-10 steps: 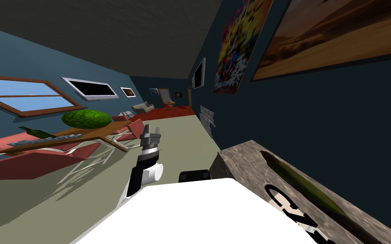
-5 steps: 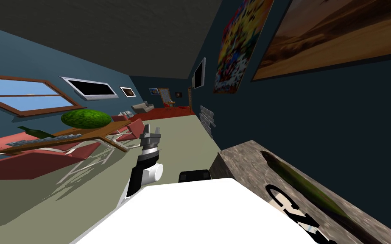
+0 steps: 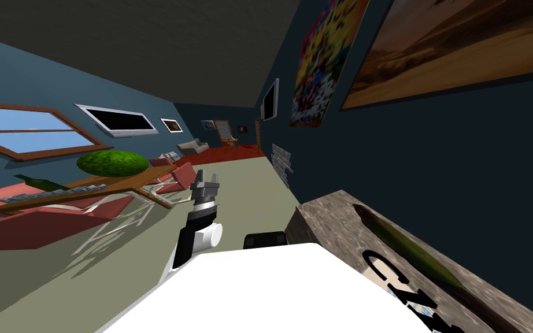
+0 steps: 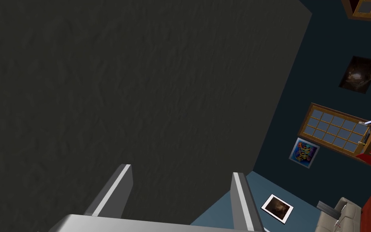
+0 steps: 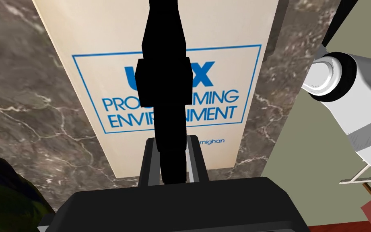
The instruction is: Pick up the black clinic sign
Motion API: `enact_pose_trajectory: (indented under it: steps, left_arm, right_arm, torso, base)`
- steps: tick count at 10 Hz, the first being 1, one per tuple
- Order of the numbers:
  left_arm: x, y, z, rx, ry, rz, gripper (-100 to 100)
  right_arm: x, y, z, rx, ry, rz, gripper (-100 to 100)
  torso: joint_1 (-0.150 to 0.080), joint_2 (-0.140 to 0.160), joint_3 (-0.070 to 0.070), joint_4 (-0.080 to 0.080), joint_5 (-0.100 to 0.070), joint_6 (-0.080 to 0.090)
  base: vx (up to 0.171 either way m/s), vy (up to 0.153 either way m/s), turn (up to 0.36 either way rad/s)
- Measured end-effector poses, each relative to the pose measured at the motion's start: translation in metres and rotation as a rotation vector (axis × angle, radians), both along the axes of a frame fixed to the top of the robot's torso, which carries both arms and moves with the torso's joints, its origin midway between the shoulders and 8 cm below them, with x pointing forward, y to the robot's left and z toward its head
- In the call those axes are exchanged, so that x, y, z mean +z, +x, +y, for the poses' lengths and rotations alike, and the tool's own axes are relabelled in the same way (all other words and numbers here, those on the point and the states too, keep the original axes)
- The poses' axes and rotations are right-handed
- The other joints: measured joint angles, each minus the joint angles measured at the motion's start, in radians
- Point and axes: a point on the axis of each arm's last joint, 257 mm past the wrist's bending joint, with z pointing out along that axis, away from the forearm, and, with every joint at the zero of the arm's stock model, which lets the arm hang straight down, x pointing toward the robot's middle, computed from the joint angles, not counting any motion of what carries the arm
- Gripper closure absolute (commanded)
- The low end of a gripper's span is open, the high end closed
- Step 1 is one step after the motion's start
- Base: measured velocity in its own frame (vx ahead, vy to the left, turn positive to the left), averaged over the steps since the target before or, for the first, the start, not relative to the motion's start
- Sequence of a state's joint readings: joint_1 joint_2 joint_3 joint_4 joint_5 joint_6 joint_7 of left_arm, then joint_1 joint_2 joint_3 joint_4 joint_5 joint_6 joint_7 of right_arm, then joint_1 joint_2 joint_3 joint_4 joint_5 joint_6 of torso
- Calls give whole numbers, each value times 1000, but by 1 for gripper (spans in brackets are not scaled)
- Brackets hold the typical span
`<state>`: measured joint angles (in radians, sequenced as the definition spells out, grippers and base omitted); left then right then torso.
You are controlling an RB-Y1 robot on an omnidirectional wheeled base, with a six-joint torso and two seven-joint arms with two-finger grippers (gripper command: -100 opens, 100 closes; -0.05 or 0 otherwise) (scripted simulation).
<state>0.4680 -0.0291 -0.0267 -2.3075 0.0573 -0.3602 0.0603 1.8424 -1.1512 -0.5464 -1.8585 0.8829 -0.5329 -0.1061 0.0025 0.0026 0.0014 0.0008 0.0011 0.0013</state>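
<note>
The black clinic sign [image 5: 164,80] shows edge-on as a flat black bar in the right wrist view. My right gripper [image 5: 173,141] is shut on it, one finger pressing each side of its near end. Under the sign lies a pale book with blue lettering [image 5: 229,40] on a dark marbled counter [image 5: 27,100]. In the head view the sign's black lettering [image 3: 370,260] lies on that counter [image 3: 329,225] at my right. My left gripper [image 3: 204,186] is raised over the floor ahead; in its wrist view the left gripper [image 4: 180,189] is open and holds nothing.
A long dark green thing [image 3: 410,248] lies on the counter along the dark wall, beside the sign. To the left stands a wooden table [image 3: 115,185] with a green round thing [image 3: 112,162], and red chairs [image 3: 178,173] around it. Olive floor [image 3: 242,191] runs ahead.
The head view has shifted slightly, so my camera moved a little. The left arm holds the same pose.
</note>
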Motion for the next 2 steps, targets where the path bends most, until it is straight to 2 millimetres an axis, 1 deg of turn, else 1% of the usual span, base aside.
enact_pose_trajectory:
  steps: [1, 2]
  left_arm:
    - [0, 0, 0, 0, 0, 0, 0]
    - [0, 0, 0, 0, 0, 0, 0]
  right_arm:
    - [4, 2, 0, 3, 0, -1, 100]
    - [4, 2, 0, 3, 0, 0, 0]
  torso:
    - [0, 0, 0, 0, 0, 0]
    - [0, 0, 0, 0, 0, 0]
  base:
    - [-7, -1, -7]
    - [0, 0, 0]
